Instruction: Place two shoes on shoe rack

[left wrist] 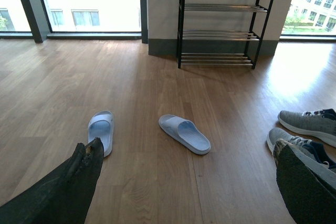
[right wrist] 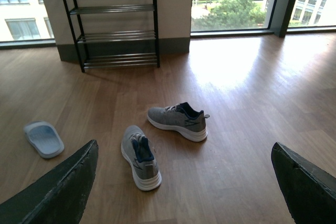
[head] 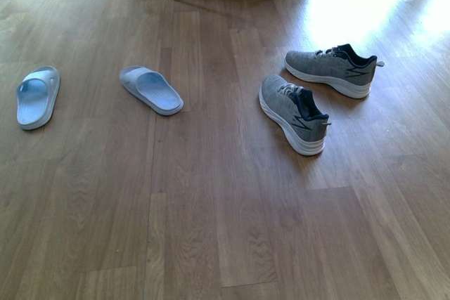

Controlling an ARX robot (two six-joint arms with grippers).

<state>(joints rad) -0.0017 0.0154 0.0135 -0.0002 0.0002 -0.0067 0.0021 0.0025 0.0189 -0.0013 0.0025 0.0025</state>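
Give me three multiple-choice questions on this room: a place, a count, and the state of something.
1. Where do the grey sneakers lie?
A. between the slides
B. on the robot's right of the slides
C. on the robot's left of them

2. How many shoes are on the floor?
A. two
B. six
C. four

3. The right gripper is:
A. open and empty
B. shut on a slide
C. shut on a sneaker

Answers: B, the front view shows both sneakers right of both slides; C, two slides plus two sneakers; A, its fingers stand wide apart with nothing between them.
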